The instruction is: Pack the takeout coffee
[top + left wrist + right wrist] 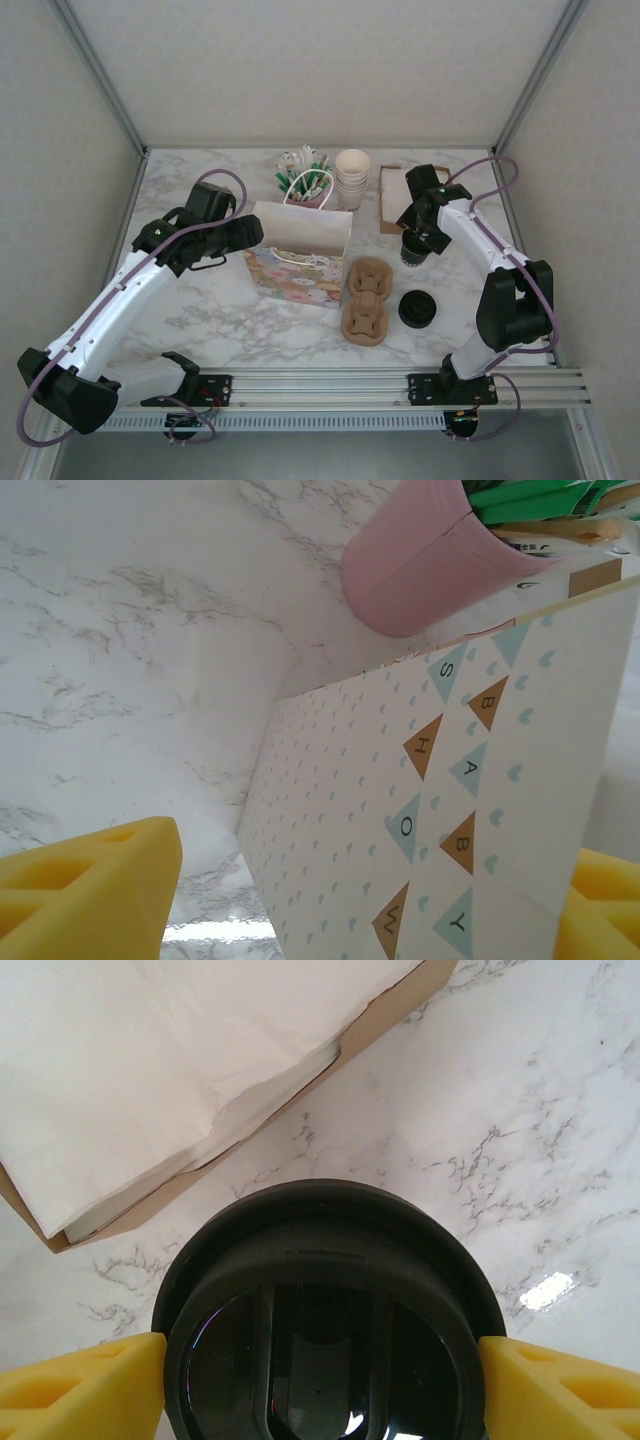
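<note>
Packing is at its start: lifting and bagging remain. On the veined marble tabletop (200, 310) stands the matte paper gift bag (300, 255), with the left gripper (245, 232) at its 9 o'clock, jaws apart. At its 3 o'clock the right gripper (418, 242) clamps the takeout coffee (325, 1300) by its glossy round black lid.

the takeout coffee (413, 256) is a small cup standing upright on the white marble tabletop (250, 322), right of centre in the overhead view, about halfway up the frame. only a dark part of it shows there. in the right wrist view its round black lid (325, 1320) takes up the lower middle of the frame. it is glossy plastic with a raised rim and a sunken centre crossed by straight ridges, seated on the cup.
</note>
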You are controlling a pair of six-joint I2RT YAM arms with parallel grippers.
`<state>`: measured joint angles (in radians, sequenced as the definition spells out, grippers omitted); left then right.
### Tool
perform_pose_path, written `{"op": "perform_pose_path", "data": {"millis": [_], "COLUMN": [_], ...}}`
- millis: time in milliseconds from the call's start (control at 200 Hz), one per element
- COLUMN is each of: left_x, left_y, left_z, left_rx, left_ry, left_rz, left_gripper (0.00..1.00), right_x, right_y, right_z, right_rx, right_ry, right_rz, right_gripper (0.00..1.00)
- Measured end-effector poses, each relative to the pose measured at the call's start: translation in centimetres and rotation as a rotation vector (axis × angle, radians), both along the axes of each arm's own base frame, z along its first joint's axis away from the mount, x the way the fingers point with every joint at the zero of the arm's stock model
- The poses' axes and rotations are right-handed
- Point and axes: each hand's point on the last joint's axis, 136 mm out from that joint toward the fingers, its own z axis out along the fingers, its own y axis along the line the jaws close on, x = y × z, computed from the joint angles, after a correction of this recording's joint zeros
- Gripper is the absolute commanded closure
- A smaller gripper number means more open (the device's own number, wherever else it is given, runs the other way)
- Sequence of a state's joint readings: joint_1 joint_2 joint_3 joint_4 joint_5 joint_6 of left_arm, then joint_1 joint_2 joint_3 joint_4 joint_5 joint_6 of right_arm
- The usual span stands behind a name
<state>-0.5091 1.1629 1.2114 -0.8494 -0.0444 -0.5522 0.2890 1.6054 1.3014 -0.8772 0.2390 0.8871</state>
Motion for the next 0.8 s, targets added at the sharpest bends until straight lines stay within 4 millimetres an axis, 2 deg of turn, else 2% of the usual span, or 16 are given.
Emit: {"op": "perform_pose_path", "data": {"millis": [415, 801], "left_x": [0.2, 0.5], "left_y": [0.8, 1.4], "left_z": [1.4, 2.5], "left_rx": [0.043, 0.067], "left_ry": [-0.060, -0.101], "left_rz": [-0.003, -0.002], "left_gripper": [0.24, 0.23], "right_x": [-0.2, -0.2], "right_y": [-0.1, 0.1], "right_z": [-0.4, -0.5], "right_rx": [-0.039, -0.060], "right_ry": [0.029, 0.050], "right_rz": [0.083, 0.138], "right_gripper": [0.20, 0.31]}}
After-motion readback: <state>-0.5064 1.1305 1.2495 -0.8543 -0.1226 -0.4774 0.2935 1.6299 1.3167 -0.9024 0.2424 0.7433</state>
